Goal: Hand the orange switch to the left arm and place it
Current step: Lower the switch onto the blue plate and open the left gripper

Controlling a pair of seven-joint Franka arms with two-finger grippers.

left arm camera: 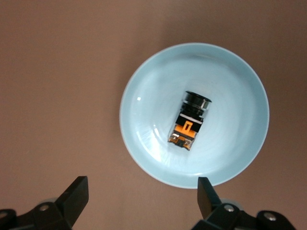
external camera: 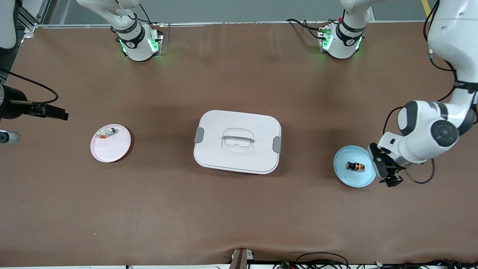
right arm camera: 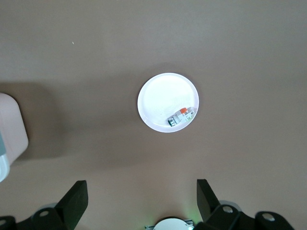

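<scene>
The orange switch [external camera: 355,166] [left arm camera: 190,121], a small black cylinder with orange marks, lies on its side in the blue plate [external camera: 341,175] [left arm camera: 230,86] at the left arm's end of the table. My left gripper [external camera: 385,171] [left arm camera: 142,191] hangs open just outside the plate's rim, with nothing between its fingers and clear of the switch. My right gripper [right arm camera: 141,196] is open and empty, high over the right arm's end of the table. The white box [external camera: 224,119] [right arm camera: 9,129] stands closed at the table's middle, between the two plates.
A pink plate [external camera: 112,149] [right arm camera: 163,96] toward the right arm's end holds a small silver-and-clear part [external camera: 108,132] [right arm camera: 181,116]. Both arm bases stand at the table's two short ends. Bare brown table surrounds the box.
</scene>
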